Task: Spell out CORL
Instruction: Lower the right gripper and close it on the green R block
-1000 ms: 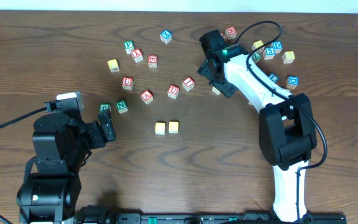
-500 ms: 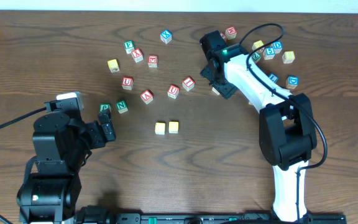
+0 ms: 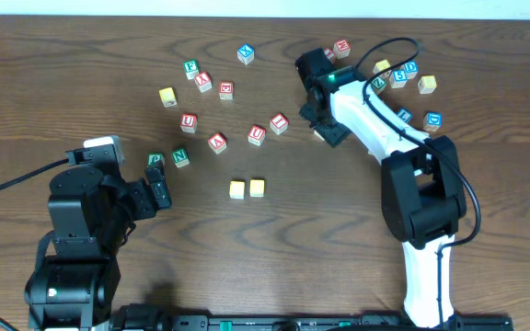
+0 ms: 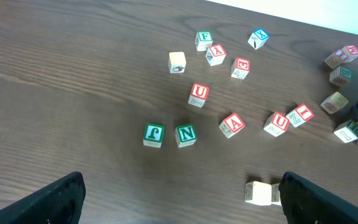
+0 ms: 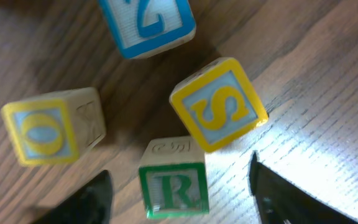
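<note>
Overhead, the right gripper point(image 3: 327, 127) hangs low over the far, right-of-centre part of the wooden table point(image 3: 339, 239), just right of a loose scatter of red-lettered cubes point(image 3: 257, 134). Its wrist camera shows the jaws parted on either side of the green R cube point(image 5: 173, 190), a white-faced block with a green border lying flat on the wood. A sliver of bare table shows between each dark finger point(image 5: 89, 202) and the block, so nothing is gripped. Just beyond the R sit a yellow S cube point(image 5: 219, 106), turned on the diagonal and nearly touching the R's far corner, a yellow-bordered O cube point(image 5: 42, 127) to one side, and a blue-bordered cube point(image 5: 145, 22) cut off by the frame edge. Near the middle of the table, well apart from the R, the left yellow cube point(image 3: 237, 189) and the right yellow cube point(image 3: 257, 188) lie just beside each other in a short row, their top faces showing no readable letter from above. The left gripper point(image 4: 182, 180) hovers at the near left with its jaws spread wide and empty, looking out over a green N cube point(image 4: 186, 134) and its green neighbour point(image 4: 153, 134). Which of the blue-lettered cubes point(image 3: 433, 119) at the far right carries the L cannot be made out.
</note>
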Robot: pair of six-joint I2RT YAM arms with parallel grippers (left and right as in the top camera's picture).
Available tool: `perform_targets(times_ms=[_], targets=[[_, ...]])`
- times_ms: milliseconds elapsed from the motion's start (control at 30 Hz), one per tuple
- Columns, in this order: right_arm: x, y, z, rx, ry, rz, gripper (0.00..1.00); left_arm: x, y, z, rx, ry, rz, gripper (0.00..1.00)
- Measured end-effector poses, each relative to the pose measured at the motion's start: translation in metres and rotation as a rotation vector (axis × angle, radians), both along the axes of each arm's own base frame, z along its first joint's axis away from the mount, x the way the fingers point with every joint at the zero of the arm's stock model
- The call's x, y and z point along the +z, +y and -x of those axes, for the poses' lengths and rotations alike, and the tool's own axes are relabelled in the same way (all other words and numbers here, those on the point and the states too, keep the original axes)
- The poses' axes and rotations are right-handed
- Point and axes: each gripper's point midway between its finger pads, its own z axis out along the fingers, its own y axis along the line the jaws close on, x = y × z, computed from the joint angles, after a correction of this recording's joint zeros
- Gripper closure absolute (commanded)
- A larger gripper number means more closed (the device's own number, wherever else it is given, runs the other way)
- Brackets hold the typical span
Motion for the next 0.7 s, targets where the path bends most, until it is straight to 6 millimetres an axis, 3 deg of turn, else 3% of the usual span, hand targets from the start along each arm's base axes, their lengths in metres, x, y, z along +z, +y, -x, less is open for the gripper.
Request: perform_targets(times_ms=[200,367,700], targets=[[-0.0046,-0.0052,-0.0009,-0.013,0.009,0.004,0.45,0.0000,0.0002,0.0000,0.001,0.000,0.000,0.02],[-0.0046,-0.0074,-0.0016,-0.017,0.009,0.004,0.58,0.0000,0.0001,0.0000,0.000,0.000,0.000,0.02],[-0.0047,-0.0083,-0.0007,-0.018,0.012,0.009,0.59,0.0000,0.0001,0.0000,0.000,0.000,0.000,0.02]])
